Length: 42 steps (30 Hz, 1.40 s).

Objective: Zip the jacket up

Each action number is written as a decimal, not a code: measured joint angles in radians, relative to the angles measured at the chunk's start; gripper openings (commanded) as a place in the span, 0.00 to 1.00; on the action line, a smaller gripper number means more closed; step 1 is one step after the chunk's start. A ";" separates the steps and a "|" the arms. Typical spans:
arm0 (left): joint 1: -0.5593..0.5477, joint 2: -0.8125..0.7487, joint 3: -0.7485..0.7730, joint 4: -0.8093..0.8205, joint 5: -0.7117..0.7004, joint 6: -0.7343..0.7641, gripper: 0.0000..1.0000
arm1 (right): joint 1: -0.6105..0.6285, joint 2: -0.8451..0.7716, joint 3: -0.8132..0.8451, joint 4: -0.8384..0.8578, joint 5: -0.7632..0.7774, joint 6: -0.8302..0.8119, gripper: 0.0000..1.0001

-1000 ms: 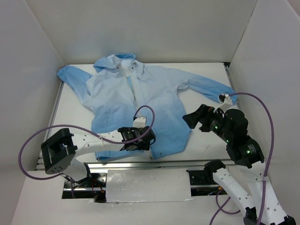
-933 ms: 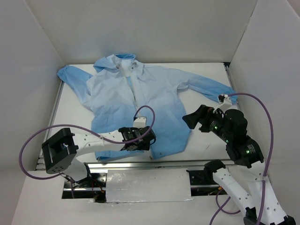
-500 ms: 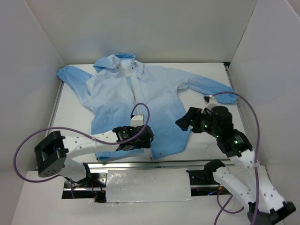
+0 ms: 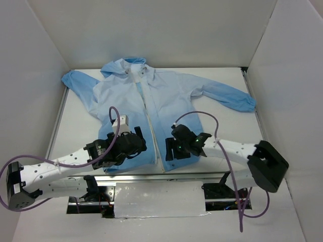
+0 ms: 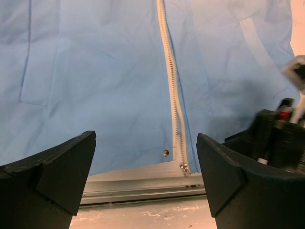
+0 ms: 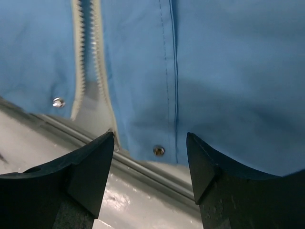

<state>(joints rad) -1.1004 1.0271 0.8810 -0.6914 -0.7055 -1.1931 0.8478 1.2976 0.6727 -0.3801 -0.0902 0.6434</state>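
Observation:
The light-blue hooded jacket (image 4: pixel 166 101) lies flat on the table, hood at the far side and deeper blue hem at the near edge. Its white zipper strip (image 4: pixel 151 121) runs down the middle. In the left wrist view the zipper (image 5: pixel 172 95) ends in a small metal slider (image 5: pixel 182 167) at the hem. In the right wrist view the two zipper halves (image 6: pixel 88 52) stand apart at the bottom. My left gripper (image 4: pixel 132 143) is open and empty over the left hem panel. My right gripper (image 4: pixel 172 151) is open and empty over the right hem panel, beside the zipper's lower end.
White walls close in the table on the left, back and right. A metal rail (image 4: pixel 151 175) runs along the near table edge under the hem, and shows in the left wrist view (image 5: pixel 143 193). Purple cables (image 4: pixel 202 118) loop above both arms.
My right arm has swung in from the right side of the table to the hem beside the zipper. My left gripper has shifted left, off the zipper's lower end, onto the left panel.

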 measured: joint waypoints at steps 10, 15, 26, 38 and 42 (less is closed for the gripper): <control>0.005 -0.063 -0.055 -0.025 -0.015 -0.008 0.99 | 0.035 0.216 0.037 0.156 0.000 0.071 0.00; 0.005 -0.069 -0.055 -0.013 -0.011 0.020 0.99 | 0.041 0.212 0.033 0.154 0.010 0.096 0.00; 0.012 -0.141 -0.275 0.467 0.315 0.128 0.98 | 0.047 -0.262 0.045 0.103 0.130 0.109 0.00; 0.083 -0.031 -0.510 1.100 0.557 0.115 0.91 | 0.046 -0.347 0.000 0.033 0.175 0.137 0.00; 0.088 0.101 -0.510 1.220 0.616 0.091 0.86 | 0.046 -0.368 -0.018 0.034 0.186 0.153 0.00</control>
<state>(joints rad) -1.0126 1.1282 0.3710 0.5285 -0.0898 -1.1023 0.8940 0.9295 0.6548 -0.3462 0.0956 0.7959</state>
